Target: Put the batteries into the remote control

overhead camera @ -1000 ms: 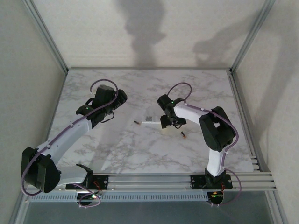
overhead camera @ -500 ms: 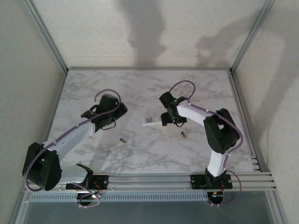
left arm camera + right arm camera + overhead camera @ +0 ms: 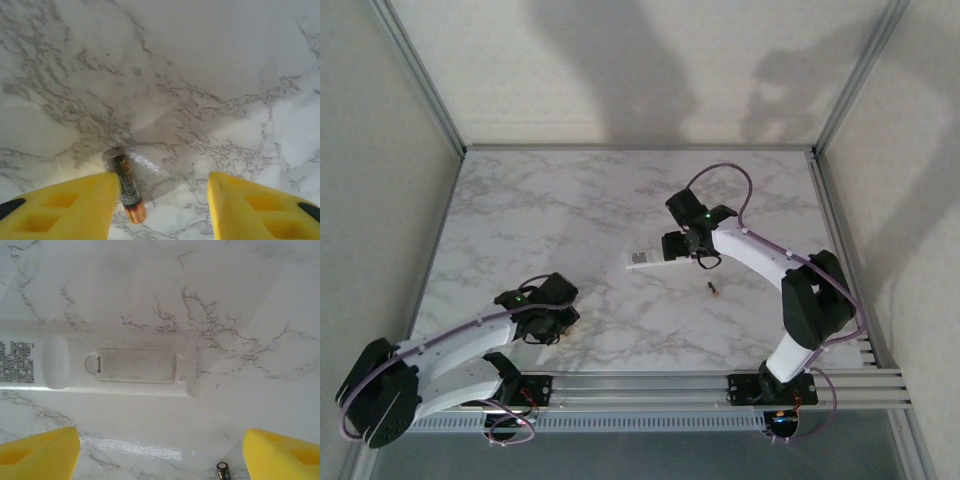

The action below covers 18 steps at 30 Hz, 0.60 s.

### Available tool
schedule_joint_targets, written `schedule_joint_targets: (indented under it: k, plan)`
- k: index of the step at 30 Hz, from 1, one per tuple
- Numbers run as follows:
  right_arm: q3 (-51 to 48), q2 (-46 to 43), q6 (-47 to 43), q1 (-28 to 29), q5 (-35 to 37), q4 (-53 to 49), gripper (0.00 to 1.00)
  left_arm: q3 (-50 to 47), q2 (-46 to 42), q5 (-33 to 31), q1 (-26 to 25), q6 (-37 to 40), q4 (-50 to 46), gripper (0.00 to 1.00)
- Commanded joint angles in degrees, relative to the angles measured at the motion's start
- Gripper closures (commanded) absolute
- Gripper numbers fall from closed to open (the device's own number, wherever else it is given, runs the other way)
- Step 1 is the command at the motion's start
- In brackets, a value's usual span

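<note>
Left hand (image 3: 162, 200), jaws apart, straddles one battery (image 3: 127, 190) by the near edge of the surface (image 3: 570, 190); centre it before closing. Right hand (image 3: 160, 445) hovers open over the remote control (image 3: 135, 365).

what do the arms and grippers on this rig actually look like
The left arm and right arm have rounded white link shells joined by black joint housings. A thin lilac cable loops along each, and a small green light glows near each wrist. The left gripper and right gripper carry blocky yellow fingers with shallow rectangular recesses moulded in.
</note>
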Motion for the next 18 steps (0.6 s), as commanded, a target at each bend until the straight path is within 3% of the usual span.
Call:
schedule_joint_targets:
  k: [1, 4, 7, 18]
  plan:
    - [-1.16, -2.32, -1.37, 0.25, 0.69, -1.14, 0.14, -6.47, 2.2, 1.17, -0.9, -6.3, 2.75, 0.51]
    - [-1.43, -3.41, -1.84, 0.16, 1.47, -1.6, 0.14, -7.92, 2.07, 1.5, -1.3, -7.41, 6.74, 0.57]
    - [-1.73, -3.71, -2.02, 0.16, 1.58, -2.07, 0.14, -6.77, 2.1, 0.08, -1.36, -7.27, 5.75, 0.49]
    - [-2.33, -3.88, -0.57, 0.18, 0.86, -1.95, 0.14, -5.81, 2.06, -0.32, -1.36, -5.32, 5.93, 0.47]
